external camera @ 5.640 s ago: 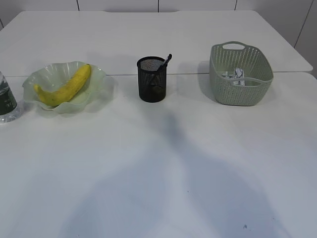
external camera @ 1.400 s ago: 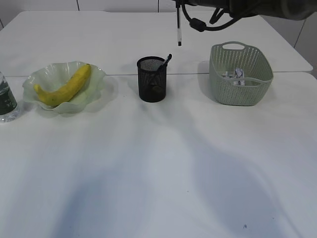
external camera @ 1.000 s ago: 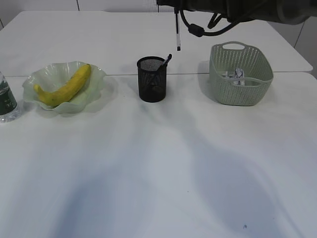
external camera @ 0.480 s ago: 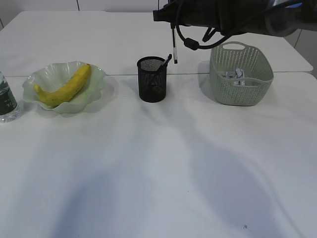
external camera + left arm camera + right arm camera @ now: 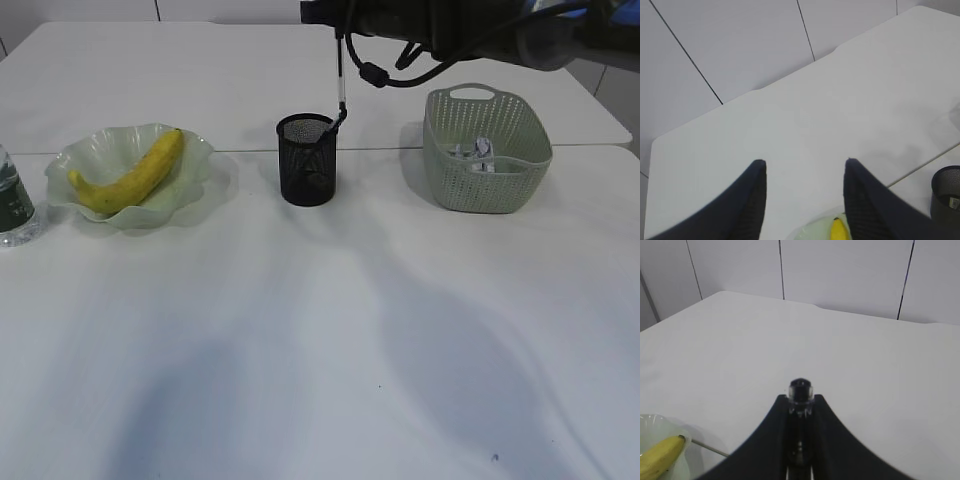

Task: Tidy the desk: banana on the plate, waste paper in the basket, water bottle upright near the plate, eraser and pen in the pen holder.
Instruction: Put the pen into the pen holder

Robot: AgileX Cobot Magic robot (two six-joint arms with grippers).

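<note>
No readable text anywhere. Water bottle (image 5: pixel 12 205), far left edge of exterior view, has a dark label w/ pale marks, too small and cut off to read. Small pale tag low on the pen holder (image 5: pixel 953 202) in left wrist view, too blurred to make out. No brands, nos. or signs legible.
</note>
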